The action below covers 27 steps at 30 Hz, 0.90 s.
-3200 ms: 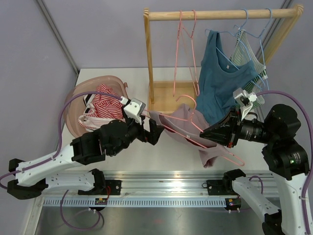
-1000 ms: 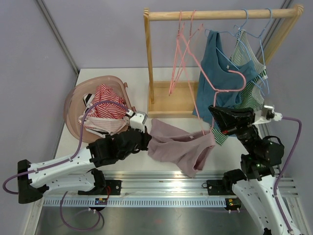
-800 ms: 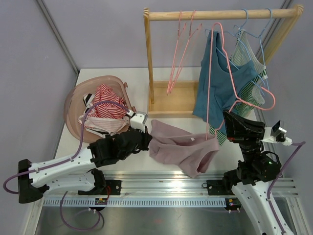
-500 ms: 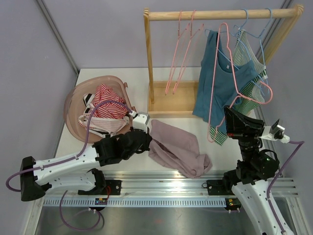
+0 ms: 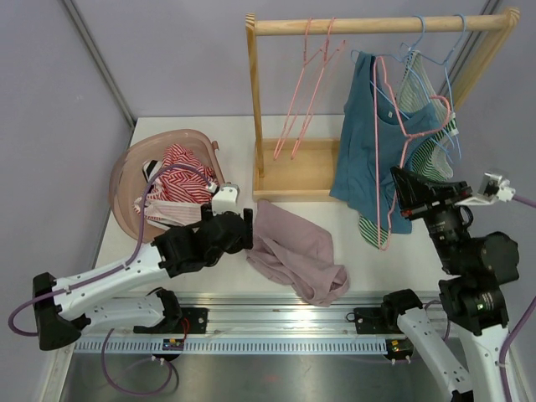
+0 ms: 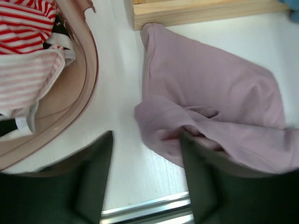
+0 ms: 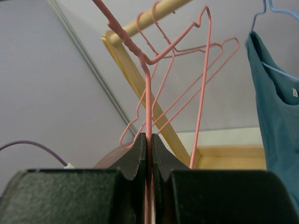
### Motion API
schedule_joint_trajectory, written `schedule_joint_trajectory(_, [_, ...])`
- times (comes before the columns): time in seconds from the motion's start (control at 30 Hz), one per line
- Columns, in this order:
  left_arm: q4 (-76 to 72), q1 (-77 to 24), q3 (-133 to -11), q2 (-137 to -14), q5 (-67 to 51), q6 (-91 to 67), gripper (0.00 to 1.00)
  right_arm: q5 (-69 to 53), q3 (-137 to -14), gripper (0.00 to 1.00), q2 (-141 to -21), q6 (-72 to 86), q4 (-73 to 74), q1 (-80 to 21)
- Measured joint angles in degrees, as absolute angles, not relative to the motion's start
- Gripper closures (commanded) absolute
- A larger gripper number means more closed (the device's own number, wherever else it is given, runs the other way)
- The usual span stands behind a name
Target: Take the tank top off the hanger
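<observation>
Here's the mauve tank top [image 5: 289, 249], off its hanger and lying crumpled on the white tabletop [image 5: 236, 138], just in front of the base of the wooden rack [image 5: 377, 25], with one corner right up against that base in the left wrist view. The left gripper [image 6: 146, 154] sits low over the near left edge of the garment, jaws spread wide and gripping nothing. A folded corner of the cloth lies near the two dark fingers [image 6: 93, 179], though whether they touch the fabric is hard to say. Over on the right, the right gripper [image 7: 148, 144] is raised well above the tabletop with its jaws pinched tight on the thin wire of a bare pink hanger [image 7: 148, 98]. The hanger stands nearly upright in front of the teal top [image 5: 364, 146], and its upper end reaches up close to the rail. Two more empty pink hangers [image 5: 308, 84] dangle from the rail to the left of it, and a green striped top [image 5: 429, 151] hangs at the far right behind the teal one. To the left of the rack sits a pink basket [image 5: 126, 167] holding red and white striped clothes, just beside the left arm.
</observation>
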State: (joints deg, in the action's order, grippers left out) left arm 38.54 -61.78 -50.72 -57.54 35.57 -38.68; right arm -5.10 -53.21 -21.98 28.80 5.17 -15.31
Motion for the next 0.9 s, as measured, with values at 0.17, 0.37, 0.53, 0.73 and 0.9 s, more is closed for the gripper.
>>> schedule_joint_trajectory(0.17, [41.95, -61.71, -52.69, -54.43, 36.10, -39.31, 0.01, -3.53, -62.92, 1.00, -33.41, 28.23, 15.35, -15.31])
schedule_joint_trajectory(0.37, [47.18, -61.69, -55.77, -50.17, 36.29, -39.27, 0.01, -1.26, -76.53, 1.00, -47.86, 27.53, 24.01, -15.31])
schedule_joint_trajectory(0.53, [50.87, -61.69, -56.53, -47.40, 36.29, -38.87, 0.01, -0.32, -86.39, 1.00, -58.19, 26.79, 27.70, -15.31])
schedule_joint_trajectory(0.73, [52.88, -61.69, -56.53, -46.59, 36.29, -38.41, 0.01, -0.03, -96.66, 1.00, -69.32, 25.80, 29.89, -15.33])
schedule_joint_trajectory(0.9, [53.04, -61.69, -56.34, -46.59, 36.29, -37.78, 0.01, 0.62, -103.70, 1.00, -75.48, 24.69, 30.76, -15.90])
